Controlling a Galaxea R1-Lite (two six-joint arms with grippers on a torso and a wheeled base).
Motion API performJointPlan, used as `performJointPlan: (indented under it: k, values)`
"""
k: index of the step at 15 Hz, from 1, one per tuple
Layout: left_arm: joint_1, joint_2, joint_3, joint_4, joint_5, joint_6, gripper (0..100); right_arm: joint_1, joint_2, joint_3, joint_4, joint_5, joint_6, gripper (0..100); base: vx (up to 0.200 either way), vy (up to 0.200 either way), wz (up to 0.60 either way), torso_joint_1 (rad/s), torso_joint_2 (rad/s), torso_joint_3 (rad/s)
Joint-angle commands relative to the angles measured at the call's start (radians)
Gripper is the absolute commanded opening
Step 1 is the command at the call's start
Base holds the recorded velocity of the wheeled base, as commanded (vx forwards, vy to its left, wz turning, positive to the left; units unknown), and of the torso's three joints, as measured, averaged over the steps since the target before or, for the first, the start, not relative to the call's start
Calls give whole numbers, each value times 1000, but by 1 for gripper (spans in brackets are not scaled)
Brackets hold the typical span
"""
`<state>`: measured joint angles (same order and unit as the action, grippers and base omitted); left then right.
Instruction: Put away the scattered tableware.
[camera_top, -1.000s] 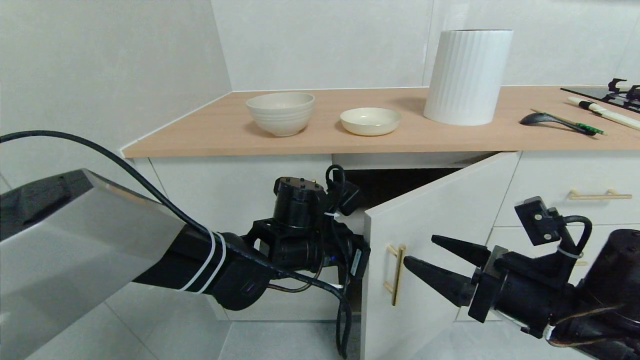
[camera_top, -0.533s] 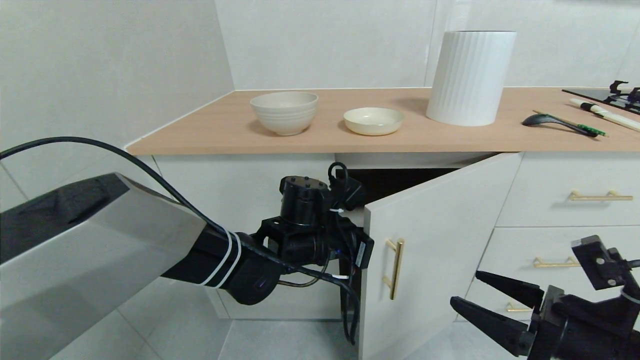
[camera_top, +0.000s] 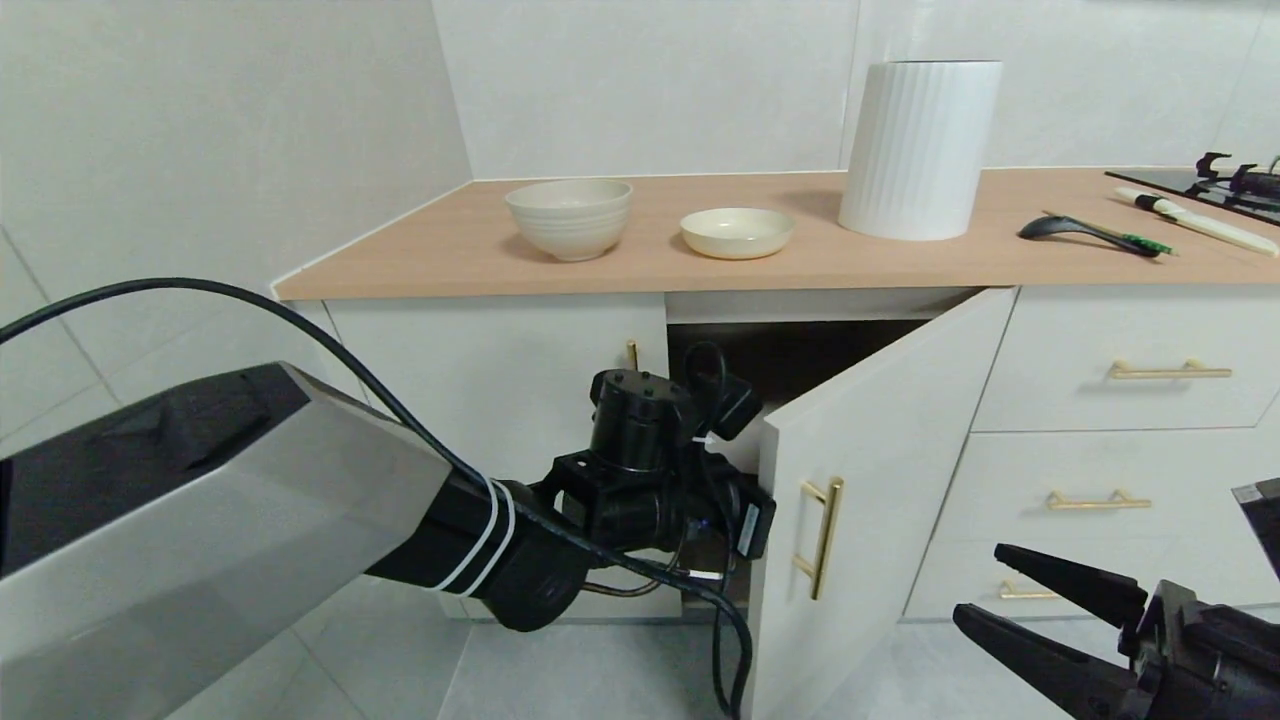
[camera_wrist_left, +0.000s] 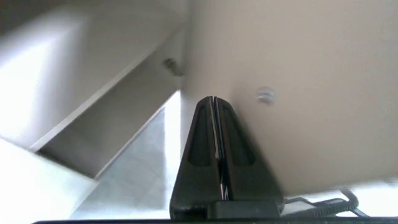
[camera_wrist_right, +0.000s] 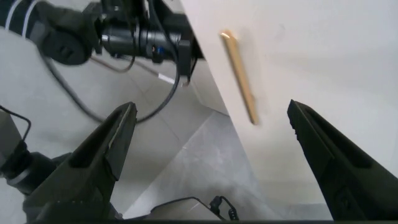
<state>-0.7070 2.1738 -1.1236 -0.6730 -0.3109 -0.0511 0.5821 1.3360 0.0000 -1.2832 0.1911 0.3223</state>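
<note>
**Under the kitchen worktop, a cupboard stands half open**

Behind the white cabinet door (camera_top: 880, 450), which is swung partway out, the left gripper (camera_wrist_left: 212, 102) has its fingers pressed together at the door's inner face. The right gripper (camera_top: 980, 582) hangs low before the white drawers (camera_top: 1130, 440), fingers spread wide and holding nothing. On the wooden worktop (camera_top: 450, 250) above sit the ribbed cream bowl (camera_top: 569, 217), the shallow cream dish (camera_top: 737, 232) near it and, well apart to the right, the black ladle (camera_top: 1085, 231). The step in hand appears to be opening the cupboard. Next, the door likely needs pushing wider before an arm rises to the bowl.
</note>
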Motion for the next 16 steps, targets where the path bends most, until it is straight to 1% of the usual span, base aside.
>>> performJointPlan:
  k: [1,4,7,9,10,11,12,13,15,16]
  values:
    - [-12,20,-7,3,6,0,0,1,-12,0,1,2,0,100,0,0,0,0,0,0]
    - [-15,34,-31,12,10,-1,0,1,-20,0,1,2,1,100,0,0,0,0,0,0]
    - [-19,18,-22,10,15,-4,0,1,-40,0,1,2,0,100,0,0,0,0,0,0]
    - [-48,-14,-21,20,12,-15,0,4,-61,0,1,4,-2,100,0,0,0,0,0,0]
    - [-74,-28,-22,64,12,-16,0,4,-84,0,-1,13,0,100,0,0,0,0,0,0]
    - [-92,-37,-25,92,9,-16,0,4,-118,-2,-1,45,0,100,0,0,0,0,0,0]
    - [-100,-40,-25,101,7,-18,0,5,-133,-2,-1,67,0,100,0,0,0,0,0,0]
    - [-123,-52,-31,135,-7,-18,0,4,-182,-5,1,105,0,100,0,0,0,0,0,0]
    - [-138,-54,-41,156,-27,-19,0,4,-215,-11,1,111,0,100,0,0,0,0,0,0]
    - [-155,-45,-61,161,-30,-36,0,4,-224,-21,-1,128,1,100,0,0,0,0,0,0]
